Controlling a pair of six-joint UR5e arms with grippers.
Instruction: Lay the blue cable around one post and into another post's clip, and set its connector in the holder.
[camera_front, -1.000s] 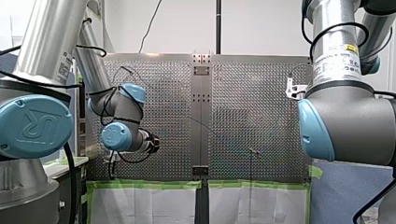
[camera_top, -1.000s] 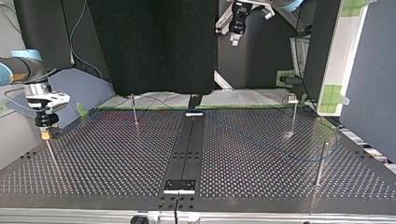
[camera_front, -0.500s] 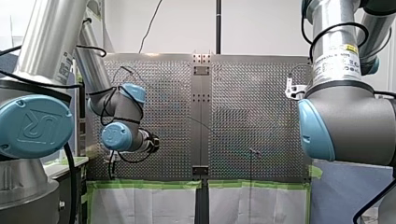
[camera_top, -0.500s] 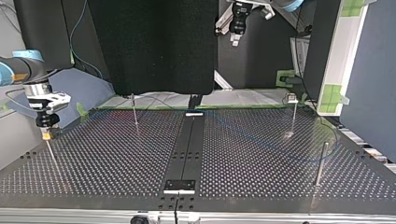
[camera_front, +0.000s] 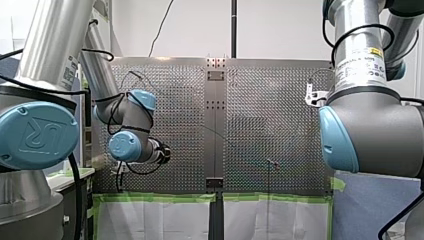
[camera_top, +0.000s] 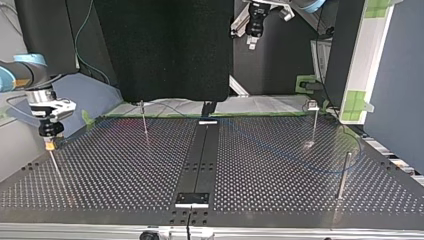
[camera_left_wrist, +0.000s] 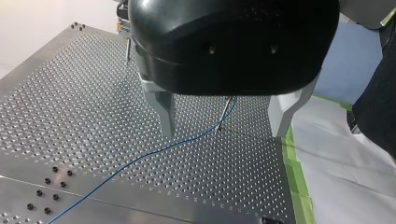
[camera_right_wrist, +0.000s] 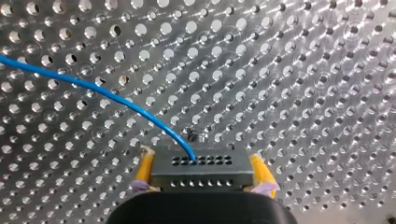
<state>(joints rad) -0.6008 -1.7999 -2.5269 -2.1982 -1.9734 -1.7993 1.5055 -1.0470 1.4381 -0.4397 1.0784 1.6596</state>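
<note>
Front view. We note a flat perforated steel table (camera_front: 170, 100) with rows of small round holes, split by one dark centre strip (camera_front: 215, 135). There are two arms, silver tubes with blue joint caps: my left arm (camera_front: 131, 137) is low at the view's left, and my right arm (camera_front: 367, 130) bulks at its right.

Top view. We count four thin upright metal posts. The clip-topped post (camera_top: 314, 120) stands at the view's right. My right gripper (camera_top: 49, 145) hangs just over the leftmost post (camera_top: 55, 167). My left gripper (camera_top: 252, 45) hangs high, well clear of the table.

Left wrist view. Two bare tapered metal fingers (camera_left_wrist: 161, 109) are spread wide with nothing between them. The thin blue cable (camera_left_wrist: 135, 161) lies on the table below them and runs past one post.

Right wrist view. Two yellow pads (camera_right_wrist: 145, 168) pinch a grey rectangular connector (camera_right_wrist: 205, 179); we see two rows of tiny holes drilled in its face. The cable leaves the upper row and curves away across the table.
</note>
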